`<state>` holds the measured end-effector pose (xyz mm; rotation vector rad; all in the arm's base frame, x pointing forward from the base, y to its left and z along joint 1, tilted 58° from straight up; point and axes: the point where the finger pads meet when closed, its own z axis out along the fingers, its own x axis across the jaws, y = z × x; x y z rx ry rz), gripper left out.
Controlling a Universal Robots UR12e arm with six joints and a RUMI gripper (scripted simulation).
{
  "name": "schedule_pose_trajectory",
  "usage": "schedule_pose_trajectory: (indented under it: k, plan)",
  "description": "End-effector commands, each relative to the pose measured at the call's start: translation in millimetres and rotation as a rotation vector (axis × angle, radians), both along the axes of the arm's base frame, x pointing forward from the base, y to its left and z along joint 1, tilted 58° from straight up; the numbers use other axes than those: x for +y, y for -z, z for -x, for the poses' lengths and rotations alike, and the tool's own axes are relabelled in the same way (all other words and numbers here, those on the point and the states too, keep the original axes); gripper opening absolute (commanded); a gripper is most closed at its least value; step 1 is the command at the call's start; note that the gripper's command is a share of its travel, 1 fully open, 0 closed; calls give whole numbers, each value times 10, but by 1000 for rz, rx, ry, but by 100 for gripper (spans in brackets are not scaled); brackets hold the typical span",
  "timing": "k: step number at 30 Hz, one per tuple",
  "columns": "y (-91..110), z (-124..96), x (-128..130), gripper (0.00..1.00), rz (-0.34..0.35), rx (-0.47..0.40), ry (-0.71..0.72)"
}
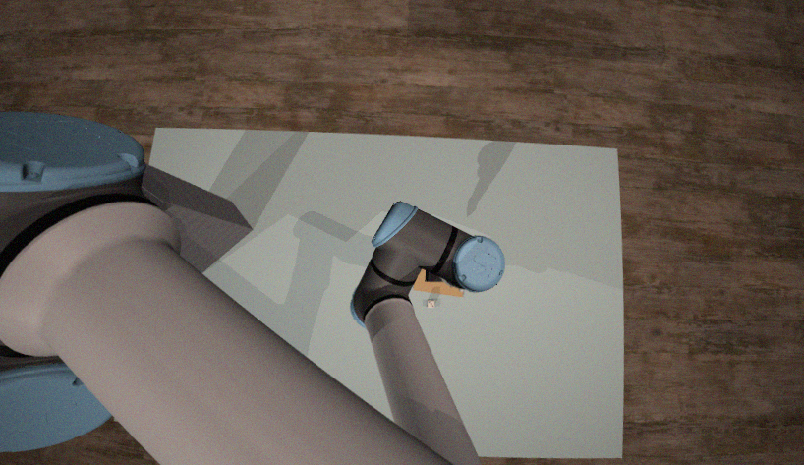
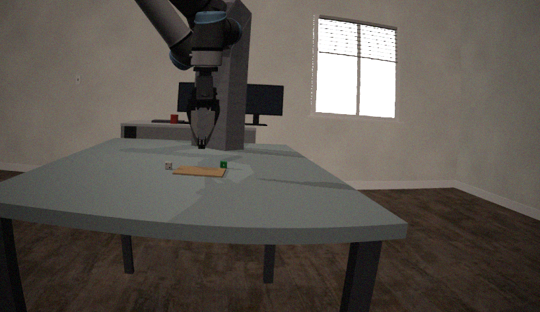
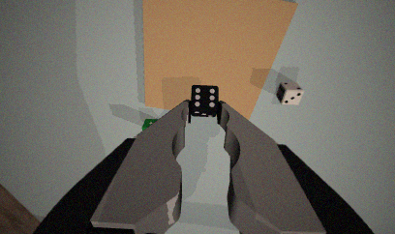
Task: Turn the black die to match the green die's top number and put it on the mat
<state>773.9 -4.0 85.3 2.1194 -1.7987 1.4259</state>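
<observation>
My gripper (image 3: 203, 102) is shut on the black die (image 3: 203, 101) and holds it well above the table, over the near part of the orange mat (image 3: 213, 46). The die's face toward the wrist camera shows six pips. In the exterior view the gripper (image 2: 202, 144) hangs above the mat (image 2: 199, 171), with the black die (image 2: 202, 144) at its tips. The green die (image 2: 223, 164) sits on the table at the mat's right end; in the wrist view only a corner of the green die (image 3: 149, 125) shows behind my left finger. Its top number is too small to read.
A white die (image 3: 289, 93) sits flat on the table just off the mat; it also shows in the side view (image 2: 168, 165) and from above (image 1: 431, 303). The robot's pedestal (image 2: 235, 77) stands behind the mat. My arm hides most of the mat from above.
</observation>
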Motion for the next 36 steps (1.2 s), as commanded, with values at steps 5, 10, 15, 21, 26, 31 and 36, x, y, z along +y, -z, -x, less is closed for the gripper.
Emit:
schedule_pose_trajectory:
  k: [5,10,15,21,26,31,36]
  plan:
    - [-10,-5,9,3,-7,65,54]
    - [-27,3,12,3,-7,92,76]
    - [-47,14,15,3,-5,113,94]
    - [-57,19,16,3,-4,122,102]
    - [-57,19,16,3,-4,122,102]
    - [-53,15,16,3,-5,126,105]
    - [-40,2,16,3,-9,142,117]
